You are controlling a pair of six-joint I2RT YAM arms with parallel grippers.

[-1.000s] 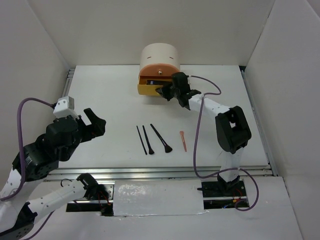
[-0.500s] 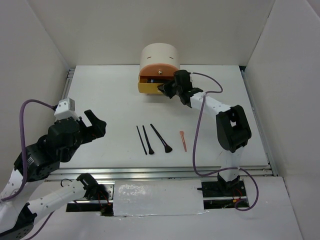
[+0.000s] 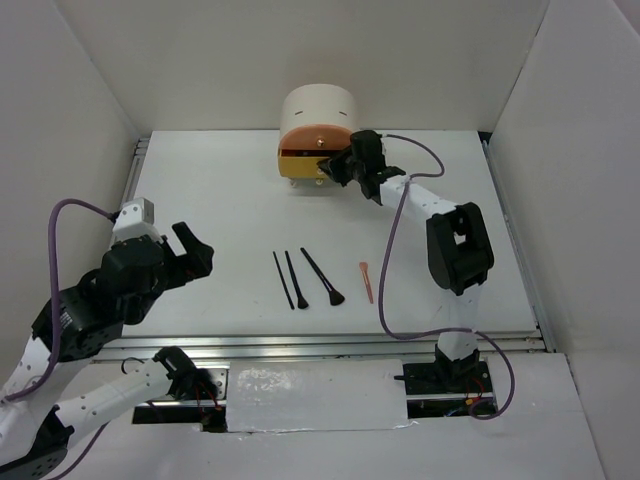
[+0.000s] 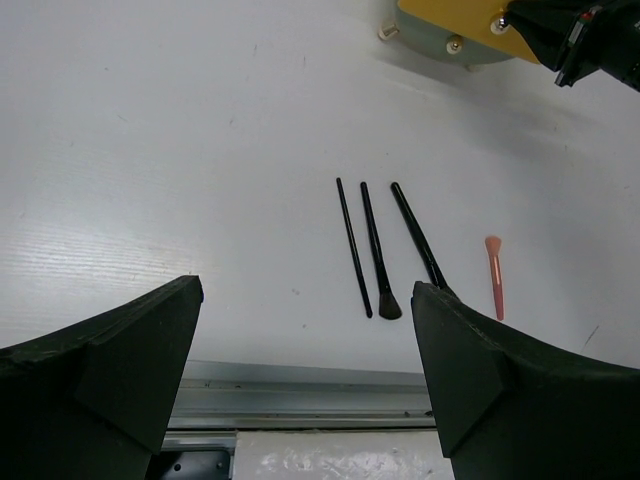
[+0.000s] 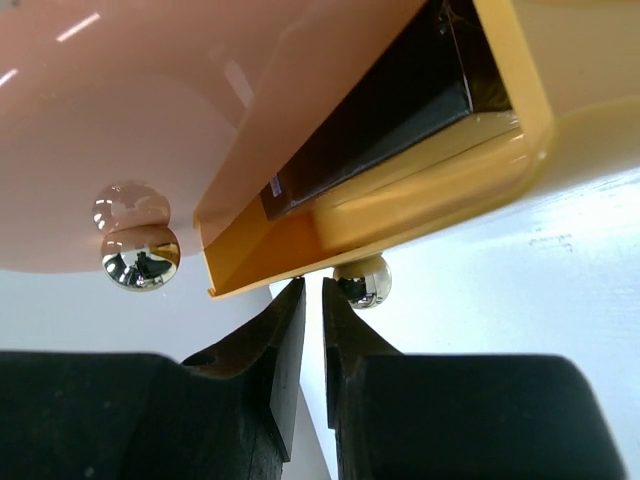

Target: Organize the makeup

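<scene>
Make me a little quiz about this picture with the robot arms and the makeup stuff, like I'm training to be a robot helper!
1. True or false: the left pincer holds a brush.
2. How many makeup things lie loose on the table? A two, B four, C six.
3. Fill in: the dark box sits in the ___ drawer.
Key: 1 false, it is open and empty. 2 B: two thin black sticks, a black brush and a pink stick. 3 yellow, the yellow drawer.
</scene>
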